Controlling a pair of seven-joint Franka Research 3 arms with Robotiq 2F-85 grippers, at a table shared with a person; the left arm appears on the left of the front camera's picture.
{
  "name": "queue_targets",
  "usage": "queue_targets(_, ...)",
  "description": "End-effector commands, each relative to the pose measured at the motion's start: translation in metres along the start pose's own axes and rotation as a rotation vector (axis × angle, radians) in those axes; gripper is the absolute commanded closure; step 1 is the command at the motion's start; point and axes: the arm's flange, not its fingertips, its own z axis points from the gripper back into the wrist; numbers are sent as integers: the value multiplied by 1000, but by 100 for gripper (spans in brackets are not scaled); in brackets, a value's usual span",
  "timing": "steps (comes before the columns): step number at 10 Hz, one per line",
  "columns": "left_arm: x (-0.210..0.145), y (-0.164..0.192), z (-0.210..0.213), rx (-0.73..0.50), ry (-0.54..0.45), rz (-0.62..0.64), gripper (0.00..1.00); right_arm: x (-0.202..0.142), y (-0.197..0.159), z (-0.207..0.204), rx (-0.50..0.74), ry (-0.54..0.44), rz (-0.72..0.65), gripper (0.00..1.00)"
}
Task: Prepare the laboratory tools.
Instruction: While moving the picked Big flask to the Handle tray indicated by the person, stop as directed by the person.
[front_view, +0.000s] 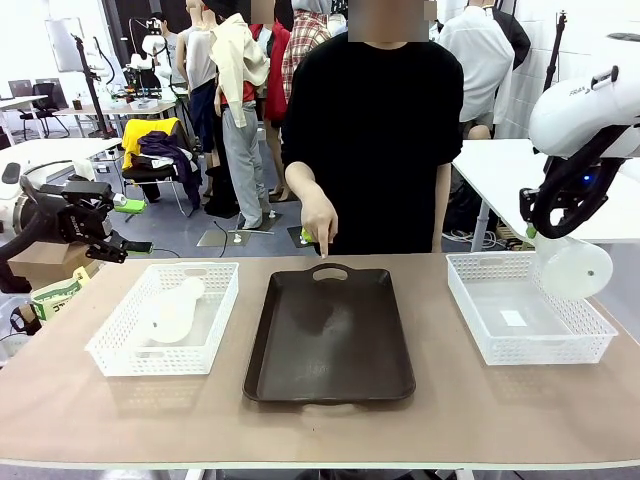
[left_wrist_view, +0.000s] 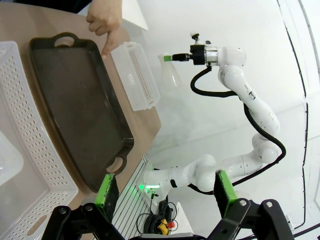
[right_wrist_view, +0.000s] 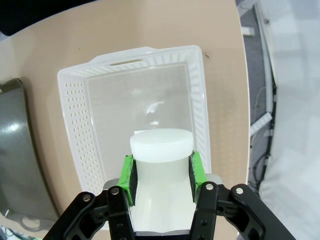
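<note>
- The right gripper (right_wrist_view: 161, 176) had its jaws pinching the narrow neck of one flask (right_wrist_view: 161, 144), a green pad on either side; the flask hung in the air over the right basket (right_wrist_view: 200, 100), clear of its floor.
- The person's hand (front_view: 318, 222) pointed a finger down at the far end of the dark tray (front_view: 330, 340), by its handle; I read that as the spot to set down.
- For a clean carry I judged I should rise above the basket's rim first, then cross toward the tray; travelling low could catch the mesh wall.
- The flask looked tilted in the front view; I would square its wide base to the tray before lowering, and loosen only once the base sat flat, since a smooth neck may slip if the grip eases early.
- I would stop short of the pointing finger; contact there was the main risk.
- The left gripper (left_wrist_view: 166, 192) stood with jaws spread and empty, raised at the left side of the table (front_view: 320, 430); the other flask (front_view: 175, 312) lay on its side in the left basket (front_view: 110, 345), well apart from it, and I judged its turn came next.
</note>
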Motion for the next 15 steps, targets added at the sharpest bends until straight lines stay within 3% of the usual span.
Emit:
queue_targets(1, 0, -2, 1, -10, -4, -4, 0, -6, 35, 31, -24, -23, 46, 100)
queue_targets(8, 0, -2, 1, -10, -4, -4, 0, -49, 209, 110, 161, -184, 304, 100)
queue_targets(12, 0, -2, 1, -10, -4, -4, 0, -78, 293, 99, 188, -178, 470, 100)
queue_targets(15, 0, -2, 1, -10, -4, -4, 0, -99, 335, 73, 184, -156, 522, 100)
